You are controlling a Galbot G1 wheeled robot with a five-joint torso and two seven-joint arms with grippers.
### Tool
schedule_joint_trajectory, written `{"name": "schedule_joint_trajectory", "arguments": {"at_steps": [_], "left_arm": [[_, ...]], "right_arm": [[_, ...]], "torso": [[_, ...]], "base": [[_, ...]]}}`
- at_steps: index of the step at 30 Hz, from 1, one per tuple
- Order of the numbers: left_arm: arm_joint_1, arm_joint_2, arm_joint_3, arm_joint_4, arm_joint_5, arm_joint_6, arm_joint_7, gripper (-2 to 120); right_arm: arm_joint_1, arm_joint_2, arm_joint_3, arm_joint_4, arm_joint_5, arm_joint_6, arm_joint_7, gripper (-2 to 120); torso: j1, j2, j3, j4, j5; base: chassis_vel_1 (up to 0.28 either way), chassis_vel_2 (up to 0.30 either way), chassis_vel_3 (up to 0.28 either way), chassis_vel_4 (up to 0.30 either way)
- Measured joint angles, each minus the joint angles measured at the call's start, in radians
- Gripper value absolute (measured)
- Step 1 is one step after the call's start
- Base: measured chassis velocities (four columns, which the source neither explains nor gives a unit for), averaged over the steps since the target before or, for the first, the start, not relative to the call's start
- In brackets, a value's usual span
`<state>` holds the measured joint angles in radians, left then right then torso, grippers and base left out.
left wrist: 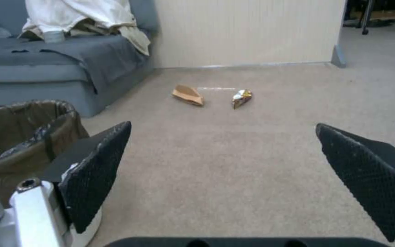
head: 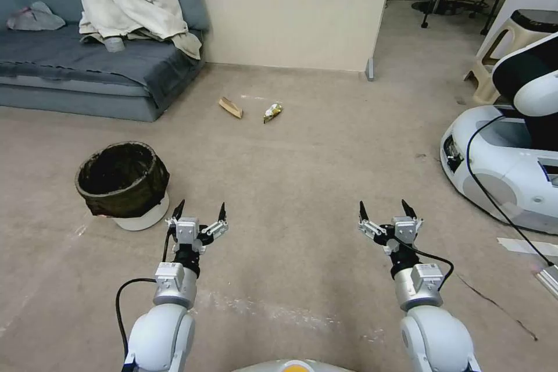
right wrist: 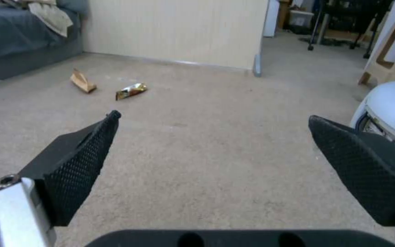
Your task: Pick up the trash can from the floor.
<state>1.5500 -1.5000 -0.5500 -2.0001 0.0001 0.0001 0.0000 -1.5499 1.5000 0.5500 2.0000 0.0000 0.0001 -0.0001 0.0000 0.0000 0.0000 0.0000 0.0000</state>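
The trash can (head: 124, 185) is a small round white bin with a dark brown-black bag liner over its rim and upper part. It stands upright on the beige carpet floor (head: 290, 174), left of centre in the head view. My left gripper (head: 200, 210) is open, well above the carpet just to the right of the can and not touching it. The left wrist view has the can (left wrist: 21, 137) beside one finger (left wrist: 99, 171). My right gripper (head: 383, 210) is open too, over bare carpet well to the right, with nothing between its fingers (right wrist: 81, 164).
A brown paper scrap (head: 231, 107) and a shiny wrapper (head: 272, 111) lie on the carpet ahead. A grey sofa (head: 87, 64) with a white cloth stands at far left. Another white robot base (head: 503, 163) and a beige stool (head: 511, 40) are at right.
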Motion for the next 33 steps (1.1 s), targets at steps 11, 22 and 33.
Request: {"name": "schedule_joint_trajectory", "arguments": {"at_steps": [11,22,33], "left_arm": [[0.0,0.0,0.0,0.0,0.0,0.0,0.0,100],[0.028,-0.001,0.002,-0.047,0.002,-0.001,-0.01,100],[0.206,-0.012,0.02,-0.337,0.022,-0.011,-0.081,100]], "right_arm": [[0.0,0.0,0.0,0.0,0.0,0.0,0.0,100],[-0.046,0.018,0.011,0.035,-0.005,0.025,0.016,100],[-0.274,0.108,0.066,0.218,-0.032,0.164,0.106,100]], "torso": [[0.0,0.0,0.0,0.0,0.0],[0.0,0.0,0.0,0.0003,-0.0001],[0.0,0.0,0.0,0.0002,0.0003]], "base": [[0.0,0.0,0.0,0.0],[0.0,0.0,0.0,0.0],[0.0,0.0,0.0,0.0]]}}
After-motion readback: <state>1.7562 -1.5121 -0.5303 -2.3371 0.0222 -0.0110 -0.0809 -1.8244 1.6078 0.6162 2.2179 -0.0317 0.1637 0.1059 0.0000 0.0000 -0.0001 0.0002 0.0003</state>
